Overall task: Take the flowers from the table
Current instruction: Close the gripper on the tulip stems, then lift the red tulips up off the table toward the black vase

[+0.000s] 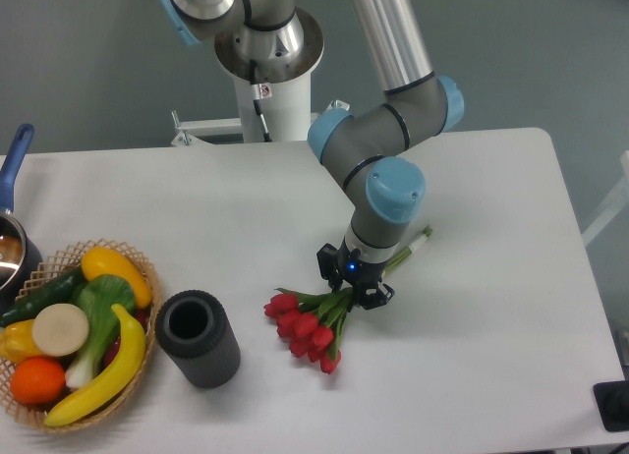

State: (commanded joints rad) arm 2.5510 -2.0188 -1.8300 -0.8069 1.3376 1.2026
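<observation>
The flowers (307, 326), a bunch of red tulips with green leaves, hang tilted with their heads down to the left over the white table (472, 307). Their pale stem ends (415, 243) stick out up and to the right behind the arm. My gripper (354, 284) points down onto the bound stems and is shut on them, just above the tabletop. The exact finger contact is hidden by the leaves.
A dark grey open cylinder (199, 338) stands left of the flowers. A wicker basket (74, 331) of fruit and vegetables sits at the front left. A pot with a blue handle (12, 179) is at the left edge. A black object (614, 405) sits at the front right corner.
</observation>
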